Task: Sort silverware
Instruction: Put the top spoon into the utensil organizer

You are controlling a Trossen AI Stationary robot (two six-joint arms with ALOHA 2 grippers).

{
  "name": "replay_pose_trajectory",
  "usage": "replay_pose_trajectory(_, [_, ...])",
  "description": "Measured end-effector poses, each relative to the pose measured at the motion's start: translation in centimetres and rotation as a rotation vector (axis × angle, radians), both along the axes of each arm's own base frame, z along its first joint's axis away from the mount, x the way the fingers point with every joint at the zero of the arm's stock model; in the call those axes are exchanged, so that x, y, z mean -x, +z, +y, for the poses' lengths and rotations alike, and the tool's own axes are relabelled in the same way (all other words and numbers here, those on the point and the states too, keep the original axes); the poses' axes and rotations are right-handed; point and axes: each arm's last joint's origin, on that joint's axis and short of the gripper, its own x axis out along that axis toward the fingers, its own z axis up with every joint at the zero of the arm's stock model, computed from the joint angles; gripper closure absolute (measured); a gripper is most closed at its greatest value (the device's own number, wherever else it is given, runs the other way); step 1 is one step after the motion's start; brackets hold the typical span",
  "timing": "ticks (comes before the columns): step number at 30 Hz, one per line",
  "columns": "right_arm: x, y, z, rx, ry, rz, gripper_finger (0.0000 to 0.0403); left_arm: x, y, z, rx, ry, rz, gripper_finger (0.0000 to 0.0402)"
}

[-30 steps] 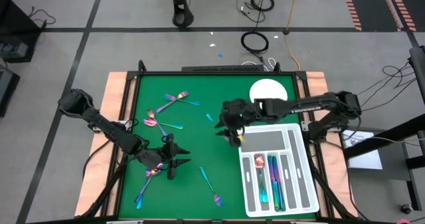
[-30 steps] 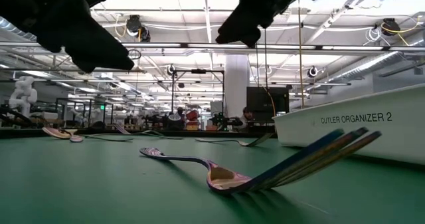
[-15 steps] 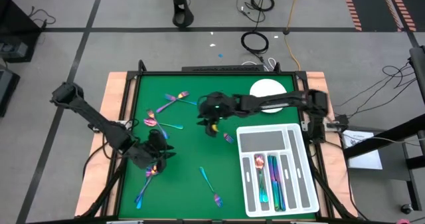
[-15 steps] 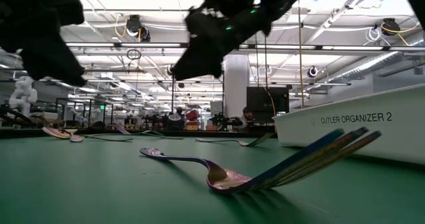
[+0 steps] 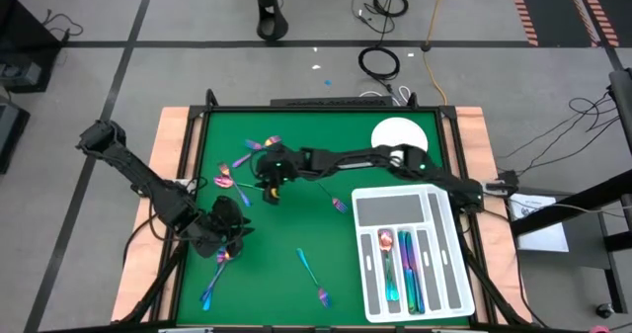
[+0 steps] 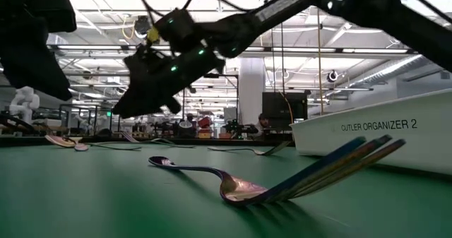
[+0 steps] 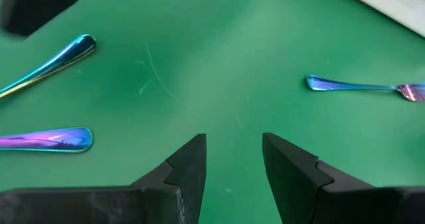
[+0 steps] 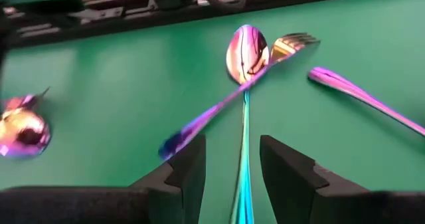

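Iridescent silverware lies scattered flat on the green mat. A crossed spoon and fork (image 8: pixel 247 58) lie at the far left, and the spoon's teal handle (image 8: pixel 243 159) runs between the fingers of my right gripper (image 8: pixel 231 159), which hangs open above it (image 5: pixel 267 175). Another handle (image 8: pixel 358 94) lies beside them, and a pink spoon (image 8: pixel 20 132) sits apart from them. My left gripper (image 7: pixel 234 154) stands open over bare mat near the left edge (image 5: pixel 229 234), between two handles (image 7: pixel 46 139) and a fork (image 7: pixel 365 88).
A white compartment tray (image 5: pixel 410 264) at the near right holds several pieces. A round white plate (image 5: pixel 398 135) sits at the far right. More silverware (image 5: pixel 308 267) lies near the front edge, and a fork lies close to the low camera.
My right gripper has swept from beside the tray toward the table's left edge and sunk, and now hangs over the crossed spoon and fork. My left gripper has drawn back toward the left edge and rolled about its own line. No silverware has moved.
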Motion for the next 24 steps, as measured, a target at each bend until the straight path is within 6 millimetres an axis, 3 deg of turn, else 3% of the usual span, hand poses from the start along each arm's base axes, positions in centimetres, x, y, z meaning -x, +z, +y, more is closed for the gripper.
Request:
replay_pose_trajectory(7, [-2.7, -2.5, -0.4, 0.002, -0.041, -0.018, 0.0273, 0.0, 0.0, 0.0, -0.005, 0.002, -0.007, 0.0253])
replay_pose_trajectory(14, [-3.3, -5.3, -0.5, 0.046, -0.063, 0.025, 0.0273, 0.0, 0.1, 0.0, -0.014, 0.009, -0.015, 0.0253])
replay_pose_trajectory(24, [-3.2, -5.5, -0.5, 0.071, -0.045, 0.042, 0.0273, 0.0, 0.1, 0.0, -0.02, 0.004, -0.014, 0.0253])
